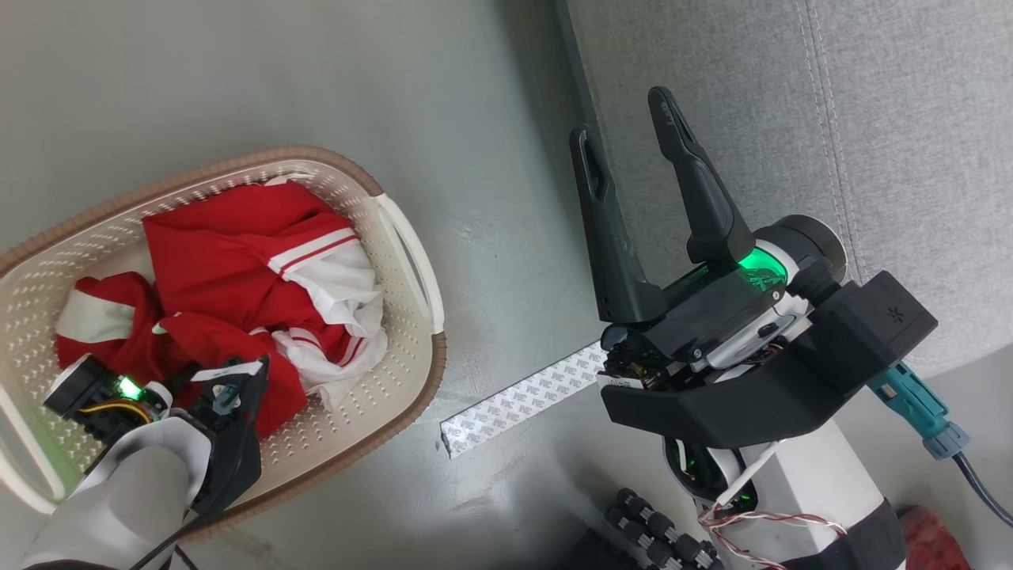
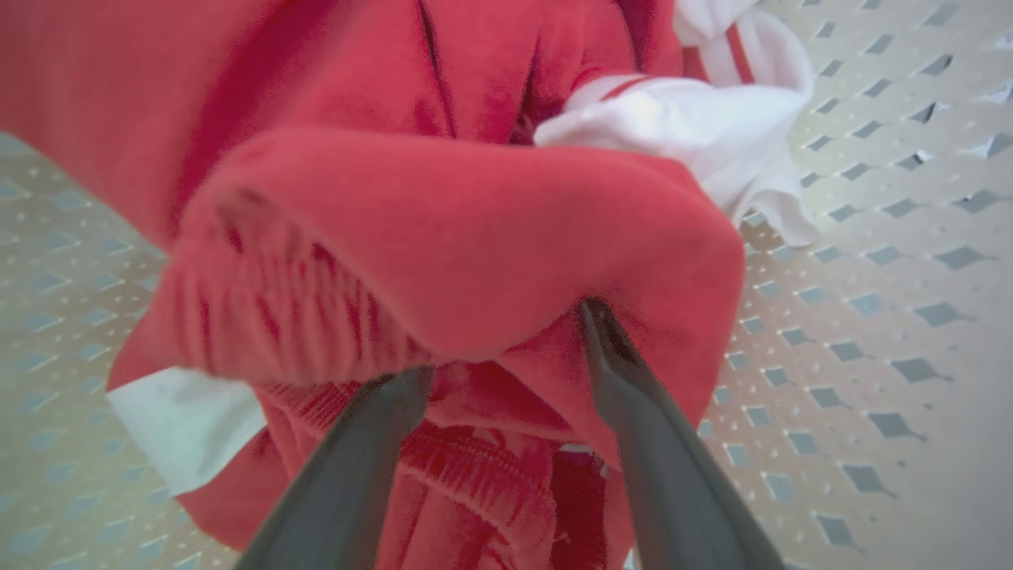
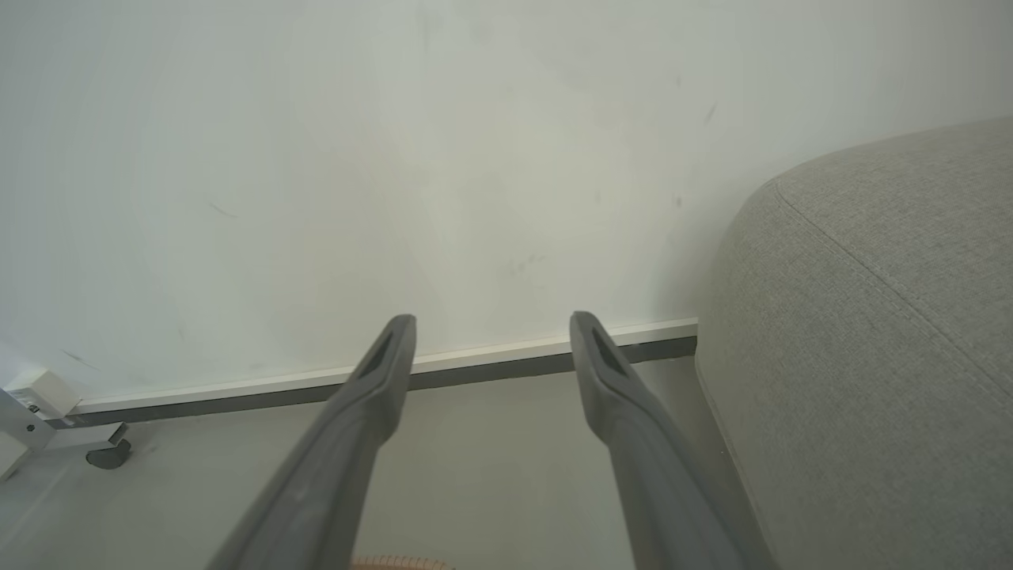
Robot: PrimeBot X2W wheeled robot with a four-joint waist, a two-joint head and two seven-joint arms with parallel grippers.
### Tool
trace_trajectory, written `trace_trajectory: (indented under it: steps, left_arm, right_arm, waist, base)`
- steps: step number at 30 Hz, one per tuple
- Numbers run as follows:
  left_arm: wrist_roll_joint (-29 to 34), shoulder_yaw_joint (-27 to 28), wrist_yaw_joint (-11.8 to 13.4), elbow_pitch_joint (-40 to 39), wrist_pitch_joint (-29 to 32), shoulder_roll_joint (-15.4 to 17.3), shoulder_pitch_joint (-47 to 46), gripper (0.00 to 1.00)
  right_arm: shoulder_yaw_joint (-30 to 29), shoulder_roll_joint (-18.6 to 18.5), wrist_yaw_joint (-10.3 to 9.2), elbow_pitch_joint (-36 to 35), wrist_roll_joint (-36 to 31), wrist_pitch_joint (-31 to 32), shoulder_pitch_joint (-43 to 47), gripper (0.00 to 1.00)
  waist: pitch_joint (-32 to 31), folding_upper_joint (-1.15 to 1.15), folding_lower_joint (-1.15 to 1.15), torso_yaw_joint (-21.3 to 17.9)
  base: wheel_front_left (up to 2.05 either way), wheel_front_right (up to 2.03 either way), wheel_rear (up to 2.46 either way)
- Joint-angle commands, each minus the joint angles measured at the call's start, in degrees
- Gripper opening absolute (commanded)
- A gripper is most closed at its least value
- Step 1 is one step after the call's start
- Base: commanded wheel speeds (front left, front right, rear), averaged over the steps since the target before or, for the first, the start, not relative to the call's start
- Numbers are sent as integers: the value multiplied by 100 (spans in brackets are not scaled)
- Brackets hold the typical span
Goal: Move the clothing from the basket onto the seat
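Clothing (image 1: 237,261), red with white panels and red-striped trim, lies heaped in the basket (image 1: 237,156), bunched toward its middle. No lettering can be made out among the folds.

Largest is the seat (image 1: 870,119), light grey fabric with stitched seams, cut off at the head view's top and right edges. The grey floor (image 1: 316,79) carries the basket, well apart from the seat. A pale wall (image 3: 396,158) with a skirting strip (image 3: 491,356) rises beyond it.

The basket's near corner is cut off by the frame and partly covered by the pale left forearm. The right gripper (image 1: 621,119) is held above the floor just beside the seat's edge, fingers spread wide with nothing between them. The left gripper (image 2: 498,348) reaches down into the basket with its fingers (image 2: 364,459) spread. Their tips are hidden under a fold of red cloth, so whether they press anything cannot be told.

A strip of white printed tape (image 1: 522,400) lies on the floor between basket and seat.
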Motion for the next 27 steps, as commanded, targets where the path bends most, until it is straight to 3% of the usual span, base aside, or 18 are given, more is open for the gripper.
trace_trajectory:
  steps: [1, 13, 27]
  left_arm:
    - [-50, -9, -21, -3, -85, 55, -42, 0]
    - [-322, -9, 44, -54, -248, -166, 103, 0]
    - [-869, 217, 170, -1163, -431, -236, 787, 0]
  right_arm:
    - [9, 16, 4, -6, 43, -6, -38, 100]
    - [-46, 16, 4, 107, -21, -6, 50, 100]
    - [-71, 11, 4, 426, -427, -6, 280, 100]
  waist:
    - [30, 0, 0, -39]
    - [-192, 0, 0, 54]
    - [-1016, 0, 0, 563]
  base:
    - [0, 0, 0]
    - [0, 0, 0]
    - [0, 0, 0]
